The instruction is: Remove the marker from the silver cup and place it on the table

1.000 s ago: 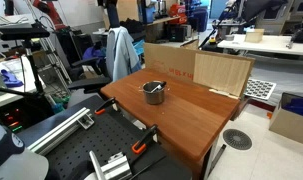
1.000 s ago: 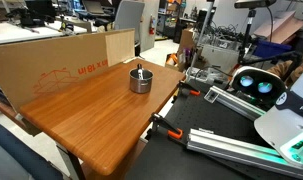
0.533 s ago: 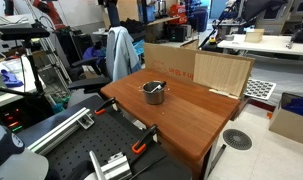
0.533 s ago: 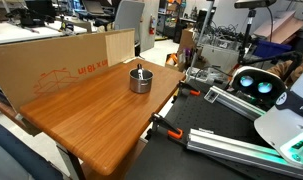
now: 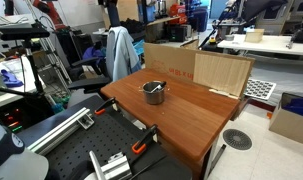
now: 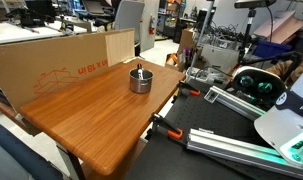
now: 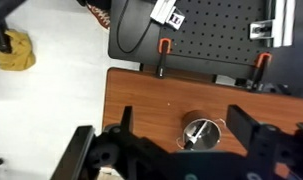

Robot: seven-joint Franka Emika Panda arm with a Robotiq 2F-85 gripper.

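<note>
The silver cup [image 5: 154,94] stands on the reddish-brown table [image 5: 191,118], near its middle in both exterior views [image 6: 140,81]. The black marker [image 6: 139,69] leans inside the cup, its tip sticking above the rim. In the wrist view the cup [image 7: 211,138] is seen from above with the marker [image 7: 196,133] lying slantwise in it. My gripper [image 7: 183,116] is open and empty, high above the table [image 7: 151,95], its two fingers spread on either side of the cup. The gripper shows near the top of exterior view 1 but not in exterior view 2.
A cardboard box [image 5: 196,68] stands along the table's far edge [image 6: 51,60]. Orange-handled clamps [image 7: 163,48] grip the table's edge at the black perforated workbench [image 7: 211,30]. Aluminium rails [image 5: 61,128] lie on the workbench. A jacket [image 5: 119,50] hangs on a chair behind.
</note>
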